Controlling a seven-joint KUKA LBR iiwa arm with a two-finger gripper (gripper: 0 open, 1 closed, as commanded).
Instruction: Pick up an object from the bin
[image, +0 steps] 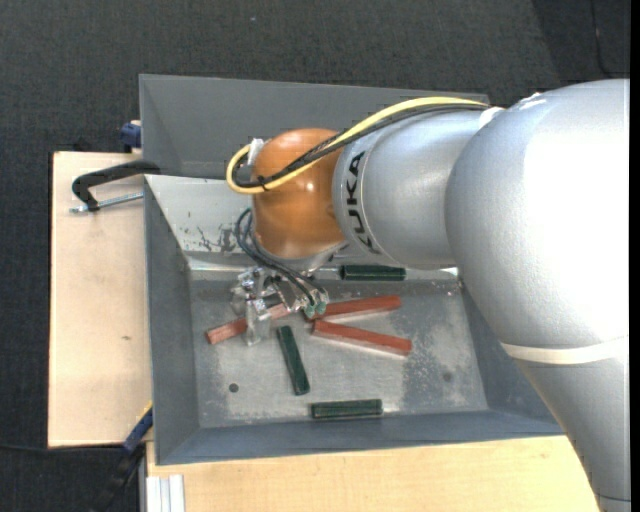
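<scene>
Grey metal bin (170, 330): sloped walls, flat scuffed floor. Contents are flat, matt rectangular bars.

Short reddish bar (225, 333): left of centre, tilted, right end just beside claw (262, 305); contact not discernible.

Dark green bar (293, 361): just below claw, nearly upright in view.

Upper long reddish bar (362, 304) and lower long reddish bar (362, 341): right of claw, splayed in narrow V.

Second green bar (346, 408): by front wall. Third green bar (372, 271): by back wall.

Claw: low over floor, beneath glossy orange wrist cover (290, 205). Open or closed: cannot tell.
</scene>
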